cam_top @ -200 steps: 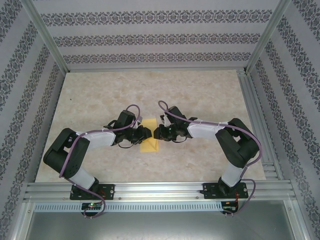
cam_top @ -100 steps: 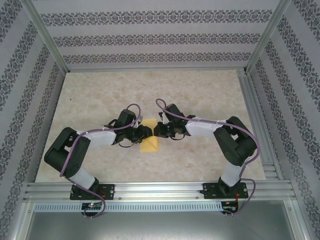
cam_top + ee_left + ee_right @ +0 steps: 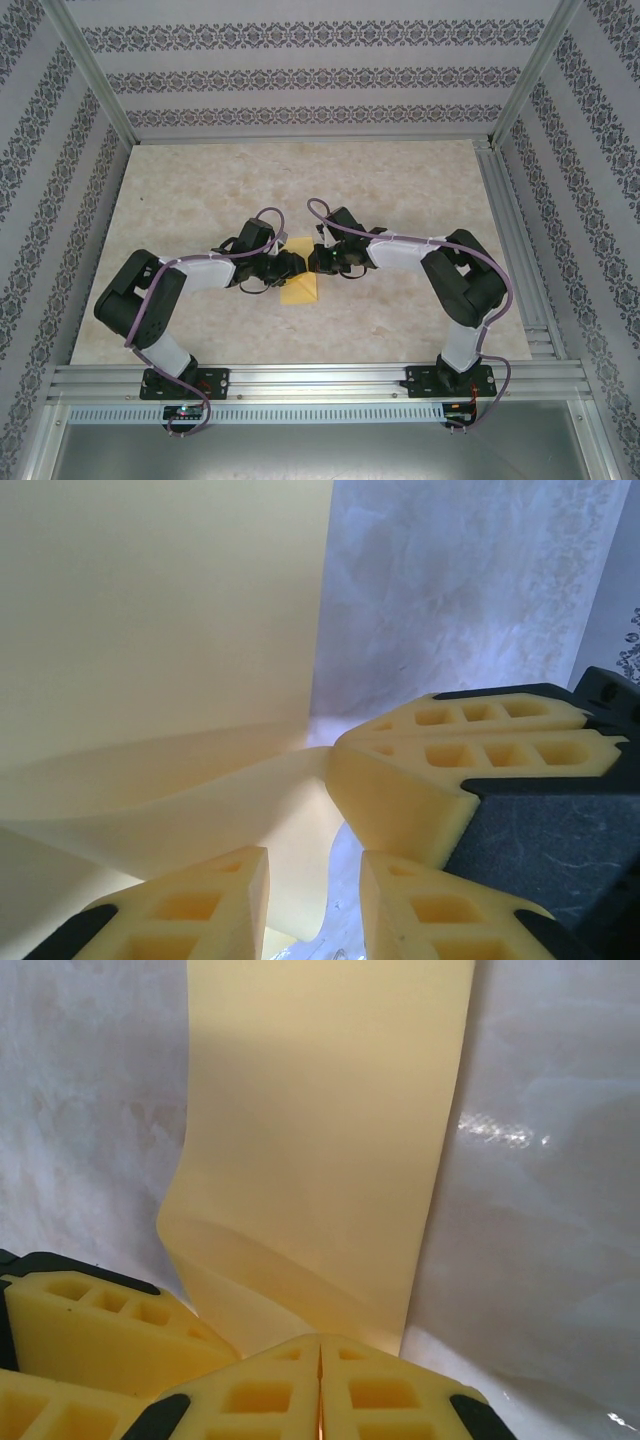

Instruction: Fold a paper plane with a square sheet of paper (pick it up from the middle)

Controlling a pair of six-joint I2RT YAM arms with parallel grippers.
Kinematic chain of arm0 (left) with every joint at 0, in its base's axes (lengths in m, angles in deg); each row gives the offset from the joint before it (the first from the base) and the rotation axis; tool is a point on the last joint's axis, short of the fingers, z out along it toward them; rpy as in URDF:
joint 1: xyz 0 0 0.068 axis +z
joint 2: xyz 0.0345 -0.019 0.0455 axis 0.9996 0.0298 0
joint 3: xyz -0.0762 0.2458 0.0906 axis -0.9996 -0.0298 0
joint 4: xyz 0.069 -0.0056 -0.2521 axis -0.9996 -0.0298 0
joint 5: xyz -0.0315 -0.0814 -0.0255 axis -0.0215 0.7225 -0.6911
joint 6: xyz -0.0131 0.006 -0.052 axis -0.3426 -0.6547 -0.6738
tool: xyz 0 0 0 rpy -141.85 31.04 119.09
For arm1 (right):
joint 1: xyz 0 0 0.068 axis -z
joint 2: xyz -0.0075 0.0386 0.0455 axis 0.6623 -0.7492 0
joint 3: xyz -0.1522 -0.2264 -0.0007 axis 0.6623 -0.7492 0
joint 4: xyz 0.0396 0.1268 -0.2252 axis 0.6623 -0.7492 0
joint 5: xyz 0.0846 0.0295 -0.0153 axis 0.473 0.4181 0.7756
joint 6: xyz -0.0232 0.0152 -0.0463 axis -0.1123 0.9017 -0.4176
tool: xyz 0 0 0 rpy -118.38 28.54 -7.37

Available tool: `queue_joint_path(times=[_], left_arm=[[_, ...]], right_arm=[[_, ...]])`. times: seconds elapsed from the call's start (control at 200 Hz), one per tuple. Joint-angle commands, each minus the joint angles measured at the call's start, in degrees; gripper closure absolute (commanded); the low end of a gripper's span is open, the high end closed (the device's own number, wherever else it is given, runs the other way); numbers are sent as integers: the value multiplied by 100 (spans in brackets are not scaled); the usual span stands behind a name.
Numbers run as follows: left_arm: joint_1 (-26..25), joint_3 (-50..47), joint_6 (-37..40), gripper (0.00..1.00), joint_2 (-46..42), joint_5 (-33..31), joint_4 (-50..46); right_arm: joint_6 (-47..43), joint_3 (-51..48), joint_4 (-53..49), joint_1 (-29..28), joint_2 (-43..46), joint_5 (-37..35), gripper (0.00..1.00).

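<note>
Lying folded narrow, square sheet of paper (image 3: 299, 290), long axis near-to-far.

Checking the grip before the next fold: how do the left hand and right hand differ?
Left hand has jaws apart, the paper sheet passing between them; right hand is pressed shut, pinching the sheet's edge. Left hand comes from the left, right hand from the right. Both meet over it.

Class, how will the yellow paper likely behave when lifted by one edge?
Probably floppy: the paper curls up near the right fingers. Likely light and easily creased: it looks thin, with a soft bend.
</note>
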Motion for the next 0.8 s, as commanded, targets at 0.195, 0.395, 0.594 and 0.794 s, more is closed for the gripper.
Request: queue_joint_path(times=[0.195,0.395,0.594,0.794], left_arm=[[-29,181,187,70,200,59,-37],[-29,217,205,70,268,56,-52],[-32,232,243,71,288,-29,-158],[-29,235,273,74,297,-104,-234]], right_arm=[[-166,243,-119,-44,-235,-156,91],[-171,278,-125,-43,-298,-152,90],[-164,327,-170,-42,-373,-160,90],[-140,384,-205,-52,-455,-128,89]])
